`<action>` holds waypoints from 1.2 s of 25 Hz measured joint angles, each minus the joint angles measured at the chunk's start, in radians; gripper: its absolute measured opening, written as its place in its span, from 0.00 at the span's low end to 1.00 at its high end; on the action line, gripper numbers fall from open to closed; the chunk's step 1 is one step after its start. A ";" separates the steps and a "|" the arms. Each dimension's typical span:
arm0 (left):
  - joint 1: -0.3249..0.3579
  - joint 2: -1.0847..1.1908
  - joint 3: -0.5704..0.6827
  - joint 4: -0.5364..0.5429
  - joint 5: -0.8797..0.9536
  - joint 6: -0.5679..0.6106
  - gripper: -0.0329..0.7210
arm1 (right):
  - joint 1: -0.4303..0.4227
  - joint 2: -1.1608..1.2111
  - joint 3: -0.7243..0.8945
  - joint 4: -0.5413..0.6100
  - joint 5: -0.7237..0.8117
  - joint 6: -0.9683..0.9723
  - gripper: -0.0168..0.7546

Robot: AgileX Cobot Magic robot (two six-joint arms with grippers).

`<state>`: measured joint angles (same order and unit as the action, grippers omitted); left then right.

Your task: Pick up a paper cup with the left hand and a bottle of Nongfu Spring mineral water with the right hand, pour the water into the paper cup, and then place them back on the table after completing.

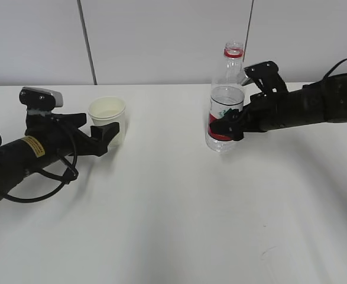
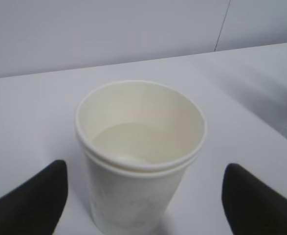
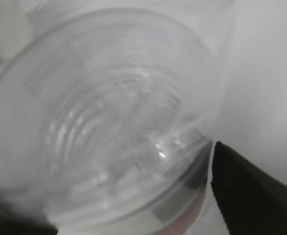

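The white counter is carrying everything. The right hand is open around the uncapped Nongfu Spring bottle upright at its red label, water sitting inside. The left hand is lying low, fingers spread wide around the standing paper cup without touching it.

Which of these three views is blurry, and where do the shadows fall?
Right wrist view: the bottle fills the frame, out of focus. Left wrist view: the cup is fairly sharp, the fingertips at the bottom corners soft. Exterior view: even light, with faint soft shadows on the table under both arms.
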<state>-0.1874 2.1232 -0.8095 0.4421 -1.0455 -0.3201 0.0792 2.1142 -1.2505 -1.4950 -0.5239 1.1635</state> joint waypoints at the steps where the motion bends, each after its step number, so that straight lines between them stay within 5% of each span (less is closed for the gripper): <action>1: 0.000 0.000 0.000 0.000 0.000 0.000 0.82 | 0.000 -0.007 0.000 -0.019 0.012 0.021 0.88; 14: 0.000 0.000 0.000 0.001 0.000 0.000 0.82 | 0.000 -0.024 0.000 -0.330 0.029 0.361 0.77; 30: 0.000 -0.015 0.000 0.037 0.016 0.000 0.82 | -0.012 -0.103 0.000 -0.359 -0.029 0.494 0.76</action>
<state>-0.1874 2.1079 -0.8095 0.4786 -1.0297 -0.3201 0.0676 2.0108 -1.2505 -1.8542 -0.5531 1.6577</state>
